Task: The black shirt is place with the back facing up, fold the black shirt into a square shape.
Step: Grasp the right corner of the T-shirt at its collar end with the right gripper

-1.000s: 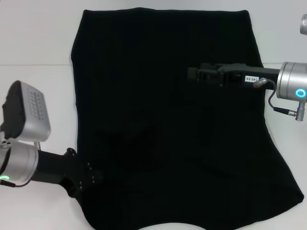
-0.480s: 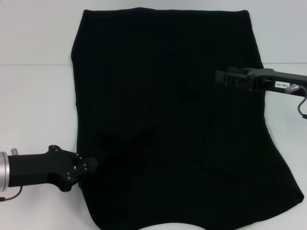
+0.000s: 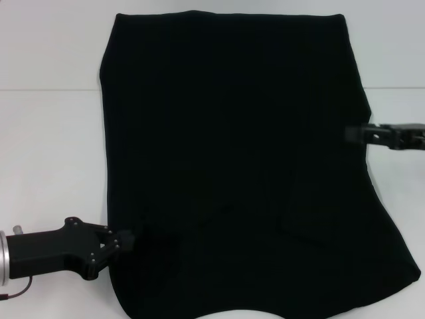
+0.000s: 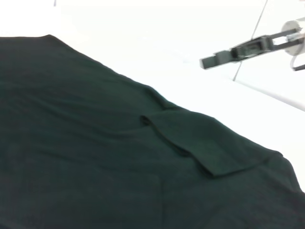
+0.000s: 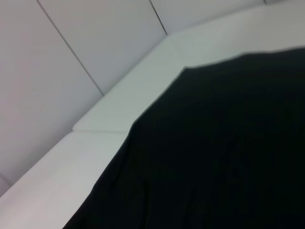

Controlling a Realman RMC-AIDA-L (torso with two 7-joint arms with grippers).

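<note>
- Left gripper (image 3: 125, 240) sits at the near left edge of the black shirt (image 3: 232, 159), its black body reaching in from the white table (image 3: 46, 146) on that side.
- Its tip meets the shirt's edge and the fingers are closed, but it is black on black, so I cannot tell whether they are pinching cloth.
- Right gripper (image 3: 355, 134) is at the shirt's right edge, about halfway along its length, with the arm running off toward the right of the shirt.
- Its end overlaps the hem line; whether it is released or clenched cannot be told from the head view.
- From the left wrist view the right gripper (image 4: 224, 56) shows as a slim dark bar above the pale table (image 4: 157, 43), beyond the far edge of the black shirt (image 4: 86, 157).
- The black shirt lies spread flat over the table, covering most of its middle, wider toward the robot and narrower at the far end.
- A folded-in flap (image 4: 200, 143) lies on top of the shirt near its edge, seen in the left wrist view.
- In the right wrist view the black shirt (image 5: 214, 152) fills the lower part, with the table's rim (image 5: 143, 90) and grey wall panels (image 5: 71, 57) behind it.
</note>
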